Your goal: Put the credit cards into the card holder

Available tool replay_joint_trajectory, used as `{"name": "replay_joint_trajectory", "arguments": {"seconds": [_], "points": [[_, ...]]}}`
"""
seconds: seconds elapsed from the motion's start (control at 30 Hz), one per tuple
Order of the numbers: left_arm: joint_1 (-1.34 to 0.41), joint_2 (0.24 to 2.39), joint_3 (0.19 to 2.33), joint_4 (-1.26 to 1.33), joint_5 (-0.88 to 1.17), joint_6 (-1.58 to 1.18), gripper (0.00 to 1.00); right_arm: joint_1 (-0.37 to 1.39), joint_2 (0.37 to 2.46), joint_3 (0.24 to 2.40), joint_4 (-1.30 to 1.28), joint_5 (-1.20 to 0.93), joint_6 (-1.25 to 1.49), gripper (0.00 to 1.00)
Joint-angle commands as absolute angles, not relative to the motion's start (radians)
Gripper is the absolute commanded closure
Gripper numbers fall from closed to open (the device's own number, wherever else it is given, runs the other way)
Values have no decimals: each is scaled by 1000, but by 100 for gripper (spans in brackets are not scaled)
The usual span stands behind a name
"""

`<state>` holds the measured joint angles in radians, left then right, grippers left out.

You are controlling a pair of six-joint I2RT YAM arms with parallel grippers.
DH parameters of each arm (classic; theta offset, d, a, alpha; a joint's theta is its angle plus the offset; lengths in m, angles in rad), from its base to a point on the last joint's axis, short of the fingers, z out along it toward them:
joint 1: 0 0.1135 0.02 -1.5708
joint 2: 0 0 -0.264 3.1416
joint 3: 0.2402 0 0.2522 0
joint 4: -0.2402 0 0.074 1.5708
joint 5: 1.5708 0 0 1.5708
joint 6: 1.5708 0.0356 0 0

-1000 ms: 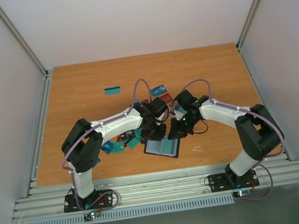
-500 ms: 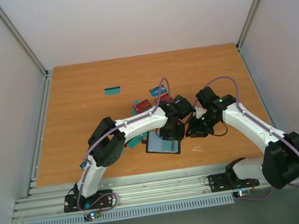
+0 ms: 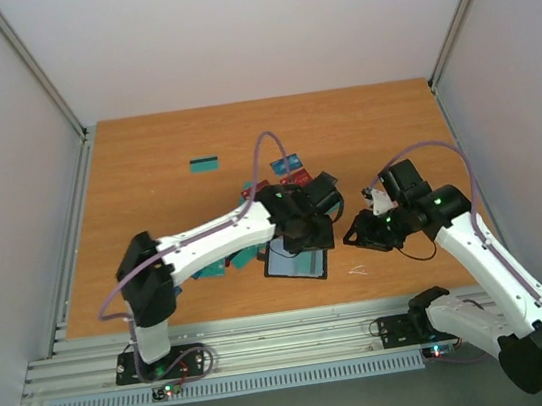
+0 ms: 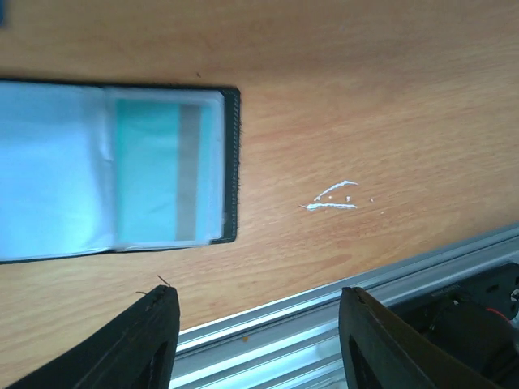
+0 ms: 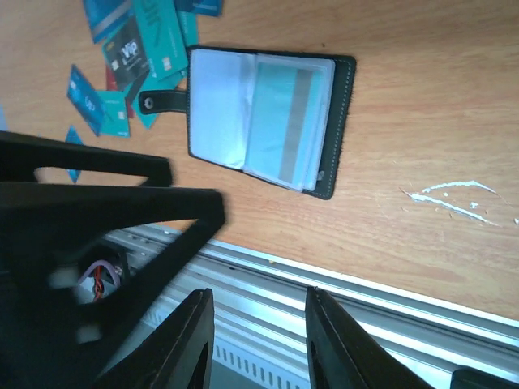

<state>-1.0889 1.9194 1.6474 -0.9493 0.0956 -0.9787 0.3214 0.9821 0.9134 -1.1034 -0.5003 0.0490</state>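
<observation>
I am drawing both arms back, left gripper (image 4: pixel 258 301) and right gripper (image 5: pixel 258 296) spreading empty, leaving one teal card (image 4: pixel 150 182) pocketed in the open card holder (image 3: pixel 295 265) at lower centre; loose credit cards (image 5: pixel 158 36) are waiting beside it.

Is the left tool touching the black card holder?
Apart. In the left wrist view, a strip of table shows between the open left tool and the card holder edge.

Bright, even overhead light; soft shadows under the arms (image 3: pixel 224 230) on the desk (image 3: pixel 142 150); pale glare on the card holder (image 5: pixel 340 113) sleeves; left pincer slightly blurred.
</observation>
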Motion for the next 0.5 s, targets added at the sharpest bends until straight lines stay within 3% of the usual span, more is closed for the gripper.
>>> {"name": "replay_joint_trajectory", "arguments": {"seconds": [0.0, 0.3, 0.47], "points": [[-1065, 1772, 1585, -1054, -64, -915, 43, 317, 957, 937, -1085, -531, 68, 65], [-815, 1482, 1252, -1065, -87, -735, 41, 332, 1075, 928, -891, -652, 93, 60], [-605, 1409, 1087, -1033, -78, -664, 33, 397, 1144, 908, -801, -613, 138, 59]]}}
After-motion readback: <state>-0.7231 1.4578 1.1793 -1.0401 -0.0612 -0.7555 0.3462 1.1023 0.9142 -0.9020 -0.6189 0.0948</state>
